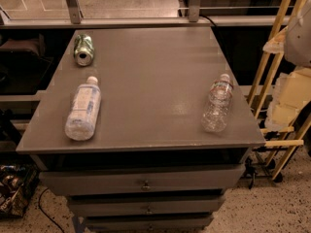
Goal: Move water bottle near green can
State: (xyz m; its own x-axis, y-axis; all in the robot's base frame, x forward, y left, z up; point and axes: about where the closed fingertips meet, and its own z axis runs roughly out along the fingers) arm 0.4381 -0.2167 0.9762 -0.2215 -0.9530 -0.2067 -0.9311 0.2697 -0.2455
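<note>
3 grey drawer fronts [146, 184] stacked under the near edge, each with a small knob at centre. Speckled floor [272, 208] below and to the right; a dark cable [46, 210] trails across it at lower left.

Grey worktop [155, 81] above the drawers, surface slightly glossy. 3 items on it:

- Large bottle [83, 109], wide white label, lying on its side near the front left corner, white cap pointing toward the far edge.
- Water bottle [217, 109], clear and ribbed, white cap, thin label band at the neck. Sits near the front right corner, just inside the right edge, cap end toward the far side. Cannot tell whether it stands or lies.
- Green can [83, 50], green and silver, on its side near the far left corner, one silver end turned toward the camera.

Water bottle and green can are well apart, on opposite sides of the worktop, with bare surface between them. Large bottle lies on the can's side, nearer the camera than the can, not touching it.

Yellow wooden frame [277, 57] leans beside the worktop on the right. Pale rounded shape [299, 33] at the right edge of view; it is the robot's arm.

Pincer: not over the worktop; whether it is released or clenched cannot be told. Nothing touches the water bottle.
</note>
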